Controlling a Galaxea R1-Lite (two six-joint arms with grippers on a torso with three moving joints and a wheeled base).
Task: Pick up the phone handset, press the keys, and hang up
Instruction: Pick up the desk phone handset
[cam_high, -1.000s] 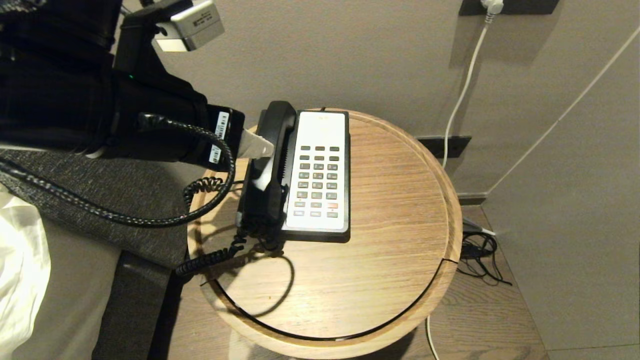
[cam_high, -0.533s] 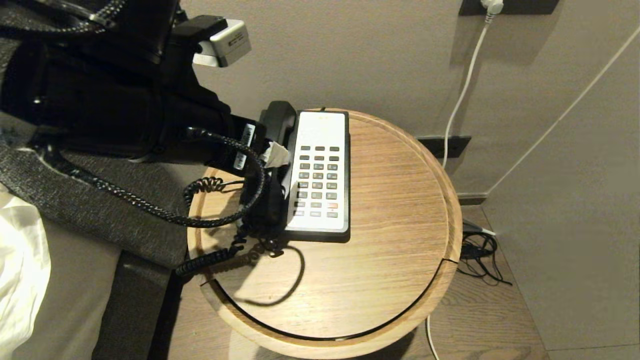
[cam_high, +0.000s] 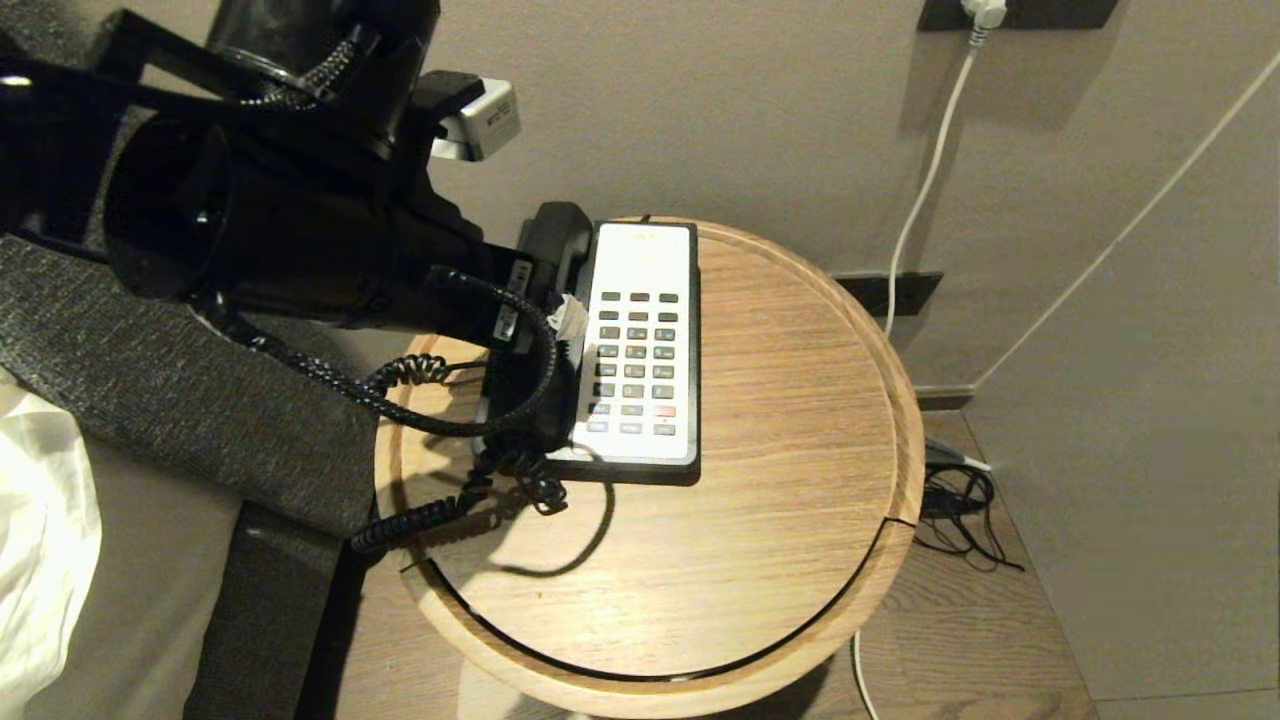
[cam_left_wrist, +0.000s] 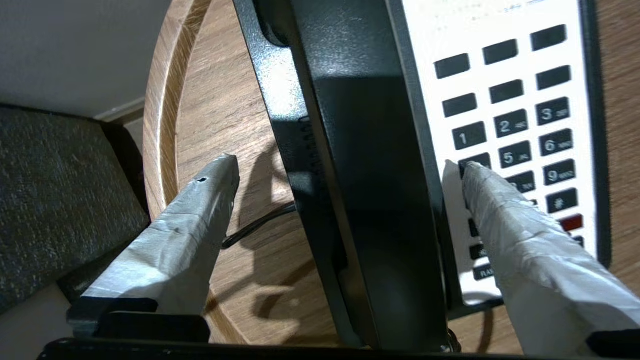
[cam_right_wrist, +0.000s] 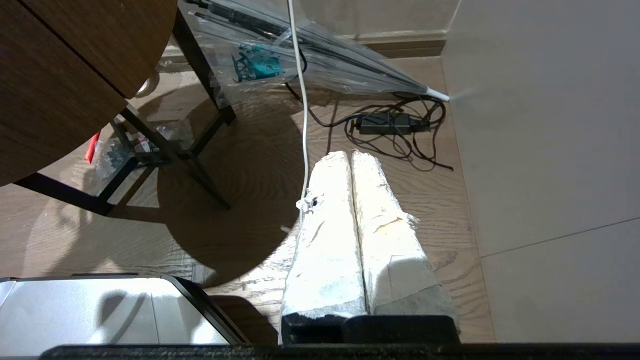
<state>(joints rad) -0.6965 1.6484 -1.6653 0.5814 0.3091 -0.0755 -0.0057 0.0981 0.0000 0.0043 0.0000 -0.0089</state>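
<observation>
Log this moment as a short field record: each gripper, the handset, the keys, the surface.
left gripper: open, fingers straddling the phone handset, not closed on it
right gripper: shut, empty, off the table above the floor
phone handset: lying in its cradle on the phone base
keys: unpressed, beside the handset
table: round, wooden, raised rim

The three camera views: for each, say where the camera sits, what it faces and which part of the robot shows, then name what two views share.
Head view: high, looking down on the round wooden table; left arm shows.
Left wrist view: behind the open left gripper, straddling the phone handset beside the keys.
Right wrist view: behind the shut right gripper, facing floor.
Shared: handset, keys, table in head and left wrist views.
</observation>
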